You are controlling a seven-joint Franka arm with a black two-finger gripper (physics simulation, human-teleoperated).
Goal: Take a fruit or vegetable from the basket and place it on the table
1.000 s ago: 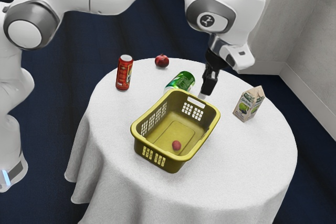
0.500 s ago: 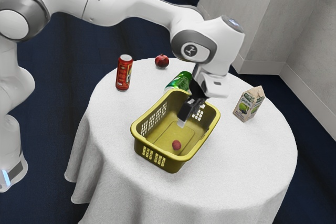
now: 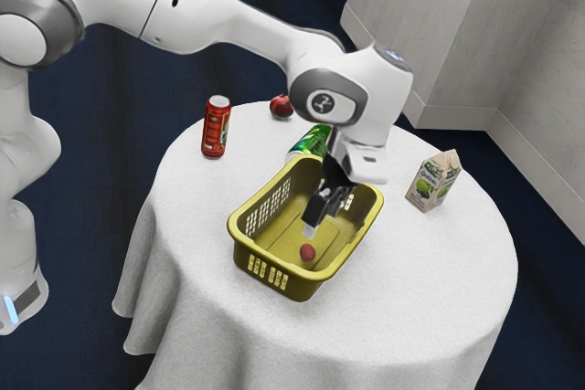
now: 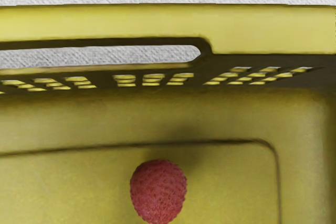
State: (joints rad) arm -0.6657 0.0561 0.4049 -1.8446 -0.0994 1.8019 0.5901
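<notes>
Leftmost in the exterior view, a white robot arm (image 3: 206,20) reaches over a round table (image 3: 430,280) with a white cloth. Next, a red can (image 3: 216,127) stands upright, then a dark red fruit (image 3: 280,107) rests farther back. A green can (image 3: 307,142) lies on its side, just behind a yellow basket (image 3: 302,286) with holes in its walls.

Inside the basket sits the task's fruit, a lychee (image 3: 308,252), on the floor toward the exterior view's near end. The gripper (image 3: 314,226) is black and points down into the basket, tilted, its tip just above the lychee. Whether it is apart or together, I cannot tell. Rightmost, a carton (image 3: 432,182) stands upright on the cloth, apart from the basket.

In the wrist view, the lychee is red and bumpy, near a wall with a long handle slot.
</notes>
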